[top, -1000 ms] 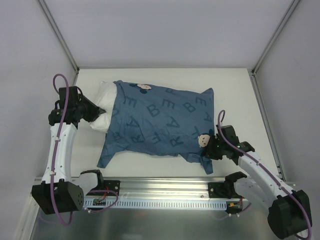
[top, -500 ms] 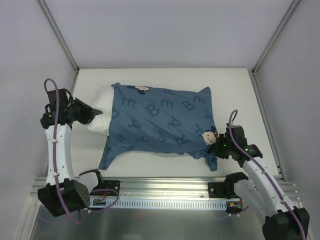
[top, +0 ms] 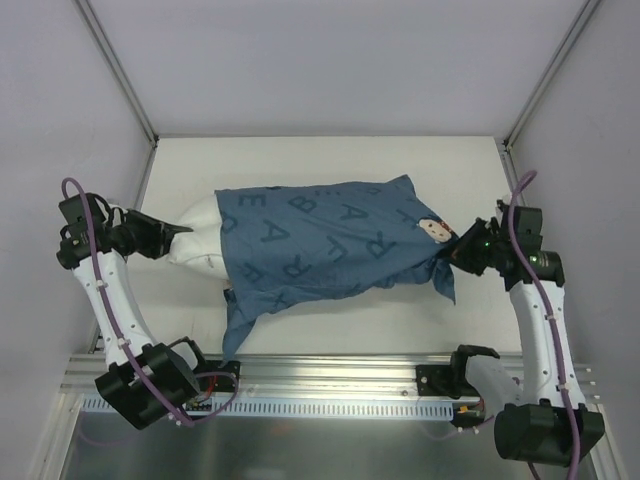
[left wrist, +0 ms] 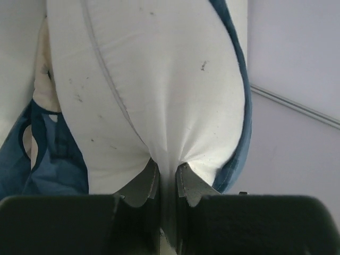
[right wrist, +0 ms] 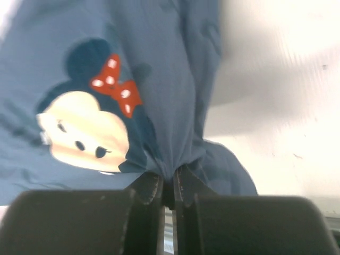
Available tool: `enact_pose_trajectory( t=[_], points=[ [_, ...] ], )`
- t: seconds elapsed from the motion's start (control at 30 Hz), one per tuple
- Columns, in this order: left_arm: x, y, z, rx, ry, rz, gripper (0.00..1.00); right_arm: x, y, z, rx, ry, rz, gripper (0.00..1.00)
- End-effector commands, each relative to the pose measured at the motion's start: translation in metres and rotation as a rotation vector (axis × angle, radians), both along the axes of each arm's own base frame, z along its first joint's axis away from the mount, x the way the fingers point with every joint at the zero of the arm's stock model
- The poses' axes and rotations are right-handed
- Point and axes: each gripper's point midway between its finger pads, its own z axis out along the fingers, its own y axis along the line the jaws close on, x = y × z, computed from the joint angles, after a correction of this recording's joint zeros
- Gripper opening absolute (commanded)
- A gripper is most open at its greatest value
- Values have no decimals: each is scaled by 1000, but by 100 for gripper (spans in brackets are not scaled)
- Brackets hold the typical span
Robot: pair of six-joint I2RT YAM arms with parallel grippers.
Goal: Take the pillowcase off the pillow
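The blue pillowcase (top: 330,240) with darker letters and a cartoon mouse face (top: 432,229) is stretched across the table. The white pillow (top: 200,240) sticks out of its left end. My left gripper (top: 172,232) is shut on the pillow's bare white corner; in the left wrist view (left wrist: 168,178) the white fabric (left wrist: 159,79) is pinched between the fingers. My right gripper (top: 455,250) is shut on the pillowcase's right corner; in the right wrist view (right wrist: 168,183) blue cloth (right wrist: 175,79) bunches between the fingers beside the mouse face (right wrist: 85,133).
The white table (top: 330,155) is bounded by grey walls and metal frame posts (top: 118,70). A loose flap of pillowcase (top: 237,320) hangs down toward the aluminium rail (top: 330,375) at the near edge.
Both arms have pulled apart: the left gripper moved left with the pillow corner, the right gripper moved right and farther back with the pillowcase corner. The case is stretched and more white pillow shows.
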Motion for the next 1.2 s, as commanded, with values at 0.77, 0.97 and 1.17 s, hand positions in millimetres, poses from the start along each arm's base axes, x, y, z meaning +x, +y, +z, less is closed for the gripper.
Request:
enact_pose_trajectory(
  t=[0.77,0.97,1.17],
  points=[
    [6,38,-6,159,-113,117,0,-25,-55,-60,-72,69,-183,40],
    [7,44,0,187,-117,145,0,-22,-66,-27,-241,-21,-181,87],
    [6,40,-11,164,-90,138,0,20,-48,44,-265,-214,-154,91]
  ],
)
